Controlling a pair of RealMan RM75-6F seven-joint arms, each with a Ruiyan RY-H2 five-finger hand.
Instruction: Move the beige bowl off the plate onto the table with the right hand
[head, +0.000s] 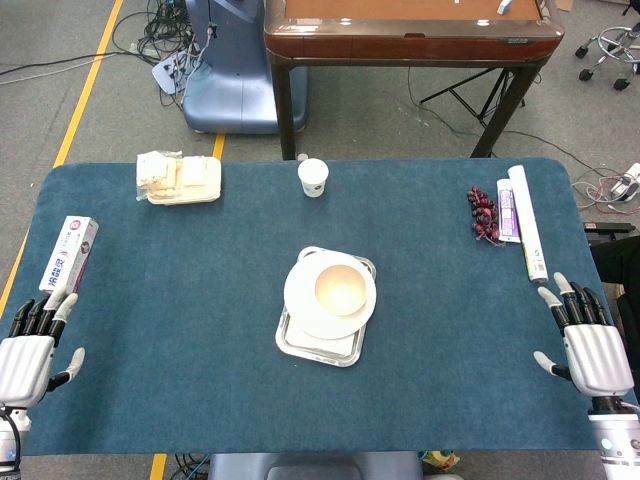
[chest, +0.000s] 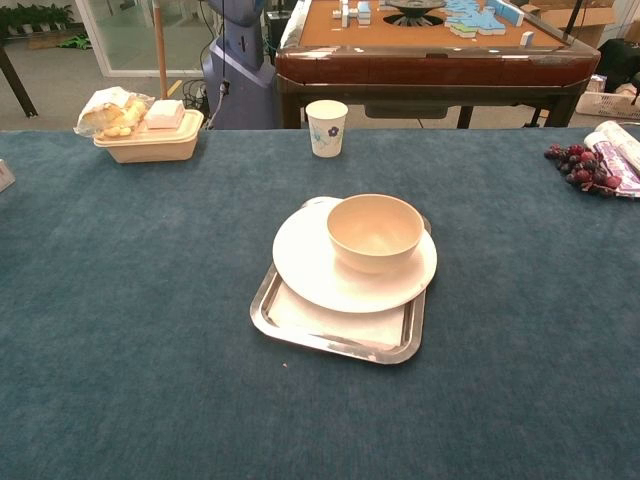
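The beige bowl (head: 340, 289) (chest: 374, 231) stands upright and empty on a white plate (head: 303, 300) (chest: 310, 265), which lies on a metal tray (head: 320, 346) (chest: 335, 335) at the table's middle. My right hand (head: 590, 345) hovers over the table's right front edge, far from the bowl, fingers spread and holding nothing. At the left front edge my left hand (head: 30, 355) hovers the same way, empty. Neither hand shows in the chest view.
A paper cup (head: 313, 177) (chest: 326, 127) stands behind the tray. A food box (head: 180, 178) (chest: 148, 125) sits back left, a toothpaste box (head: 68, 253) at the left edge. Grapes (head: 483, 213) (chest: 580, 165) and tubes (head: 525, 220) lie back right.
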